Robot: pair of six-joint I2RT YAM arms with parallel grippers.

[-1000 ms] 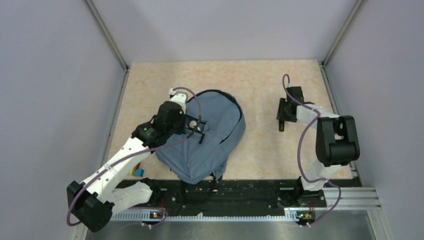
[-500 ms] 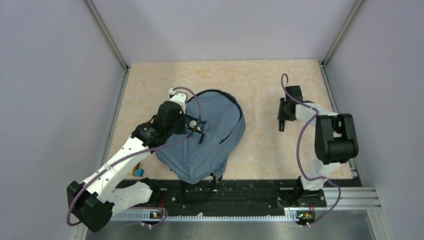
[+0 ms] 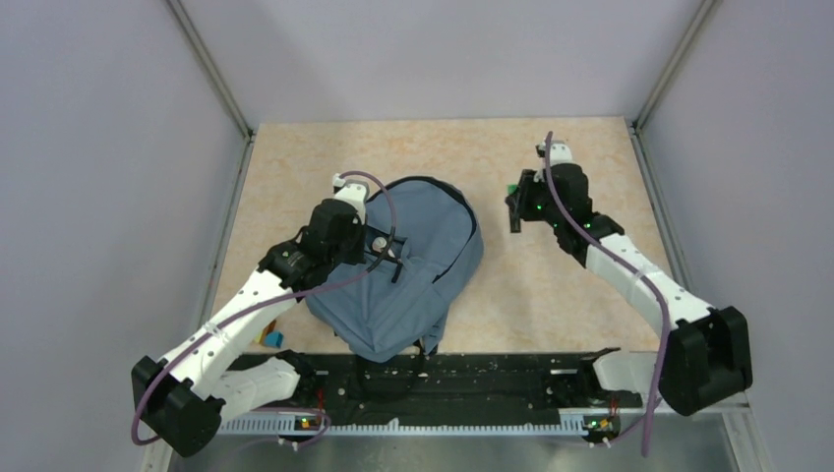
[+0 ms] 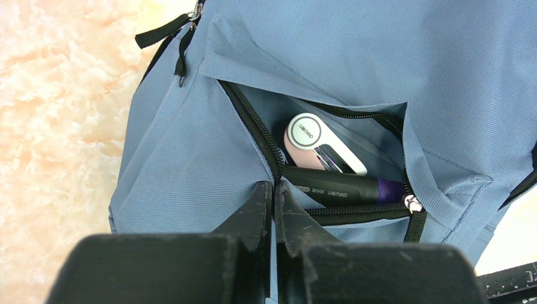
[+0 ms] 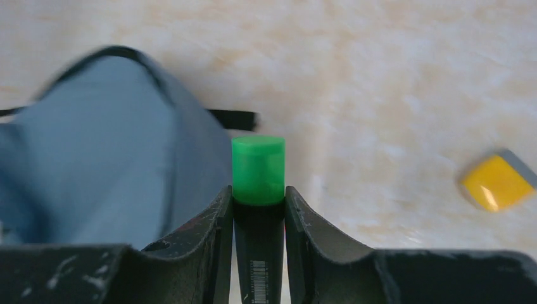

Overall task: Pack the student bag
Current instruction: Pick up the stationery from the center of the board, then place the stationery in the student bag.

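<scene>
The grey-blue student bag [image 3: 423,270] lies at the table's centre-left with its front pocket unzipped. My left gripper [image 3: 387,258] is shut on the near edge of the pocket opening [image 4: 274,190] and holds it open. Inside the pocket lie a white and pink gadget [image 4: 323,144] and a black and purple marker [image 4: 345,189]. My right gripper [image 3: 513,200] is shut on a black marker with a green cap [image 5: 258,168]. It hovers just right of the bag's top edge [image 5: 95,164].
A yellow block [image 5: 497,182] lies on the table to the right of the right gripper. Small coloured items [image 3: 270,337] sit near the front left by the left arm. A black rail [image 3: 492,369] runs along the front edge, and grey walls enclose the table.
My right arm has swung from the table's right side back and leftward toward the bag, carrying the green-capped marker. The left arm and the bag have not moved.
</scene>
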